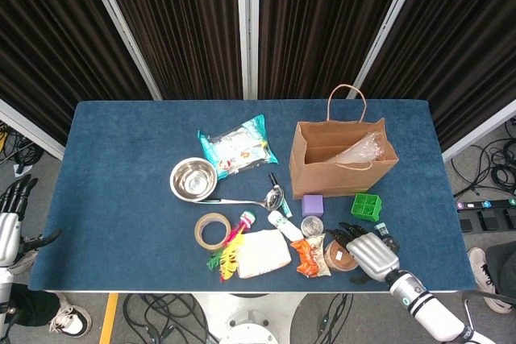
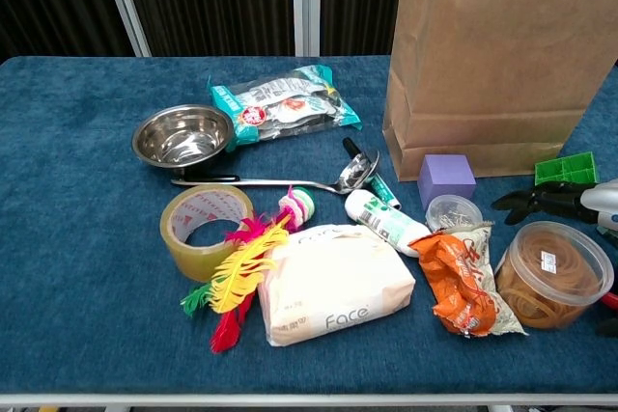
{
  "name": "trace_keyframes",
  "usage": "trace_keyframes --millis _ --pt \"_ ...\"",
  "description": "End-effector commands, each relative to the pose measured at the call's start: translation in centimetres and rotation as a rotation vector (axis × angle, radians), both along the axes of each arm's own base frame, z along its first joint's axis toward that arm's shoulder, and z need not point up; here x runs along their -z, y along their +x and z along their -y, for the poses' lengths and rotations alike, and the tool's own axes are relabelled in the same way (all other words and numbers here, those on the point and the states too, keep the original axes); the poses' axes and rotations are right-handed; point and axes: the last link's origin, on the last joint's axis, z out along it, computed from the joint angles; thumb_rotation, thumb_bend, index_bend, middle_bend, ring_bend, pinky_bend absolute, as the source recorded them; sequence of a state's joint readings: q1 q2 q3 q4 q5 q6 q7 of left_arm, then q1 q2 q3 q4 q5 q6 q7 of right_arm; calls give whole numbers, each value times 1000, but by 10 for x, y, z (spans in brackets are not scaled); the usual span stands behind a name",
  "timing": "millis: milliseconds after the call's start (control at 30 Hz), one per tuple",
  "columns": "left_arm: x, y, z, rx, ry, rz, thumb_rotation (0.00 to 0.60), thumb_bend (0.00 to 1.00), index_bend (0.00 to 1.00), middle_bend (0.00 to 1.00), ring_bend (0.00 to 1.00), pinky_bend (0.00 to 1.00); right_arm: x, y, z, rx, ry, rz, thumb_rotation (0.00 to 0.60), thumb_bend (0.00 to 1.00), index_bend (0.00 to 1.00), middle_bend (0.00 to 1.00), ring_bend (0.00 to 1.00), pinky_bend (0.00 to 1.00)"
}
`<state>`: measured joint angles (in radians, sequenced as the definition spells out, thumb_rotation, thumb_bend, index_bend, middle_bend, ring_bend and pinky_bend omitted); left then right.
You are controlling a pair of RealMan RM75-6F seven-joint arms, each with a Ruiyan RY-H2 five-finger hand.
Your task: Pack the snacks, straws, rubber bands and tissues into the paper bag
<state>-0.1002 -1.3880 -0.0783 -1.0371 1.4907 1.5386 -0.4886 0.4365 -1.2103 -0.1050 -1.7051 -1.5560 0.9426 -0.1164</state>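
The brown paper bag (image 1: 322,168) (image 2: 488,65) stands open at the right, with a clear sleeve of straws (image 1: 359,149) inside it. A teal snack pack (image 1: 236,144) (image 2: 286,103) lies behind the steel bowl. Near the front edge are a white tissue pack (image 1: 263,253) (image 2: 333,283), an orange snack bag (image 1: 307,256) (image 2: 465,283) and a clear tub of rubber bands (image 1: 339,254) (image 2: 552,275). My right hand (image 1: 370,253) (image 2: 546,203) hovers at the tub's back right, its fingers stretched out behind the tub and holding nothing. My left hand (image 1: 8,228) hangs off the table's left edge, fingers apart.
A steel bowl (image 2: 183,135), a ladle (image 2: 290,181), a tape roll (image 2: 205,229), coloured feathers (image 2: 239,277), a white bottle (image 2: 386,221), a small clear jar (image 2: 452,211), a purple cube (image 2: 446,178) and a green block (image 2: 567,170) lie to the left of the bag and in front of it.
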Motion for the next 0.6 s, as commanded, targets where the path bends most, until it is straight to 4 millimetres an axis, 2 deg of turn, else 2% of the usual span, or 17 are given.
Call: trace_keyframes --millis 33,167,433,600 --pt "0 0 0 -1 0 1 600 32 99 143 12 144 1 -1 1 2 -9 -2 600 0 22 157 33 133" --pt "1 -2 1 -6 0 3 600 32 99 143 12 144 3 -1 2 -1 -29 -5 600 0 81 203 81 165" --pt "1 -2 1 -3 4 2 600 32 99 143 12 144 7 2 3 -19 -73 20 600 2 265 315 214 333" --pt "1 -1 1 -2 6 4 600 32 99 143 12 144 1 6 2 -35 -105 48 600 75 307 347 251 380"
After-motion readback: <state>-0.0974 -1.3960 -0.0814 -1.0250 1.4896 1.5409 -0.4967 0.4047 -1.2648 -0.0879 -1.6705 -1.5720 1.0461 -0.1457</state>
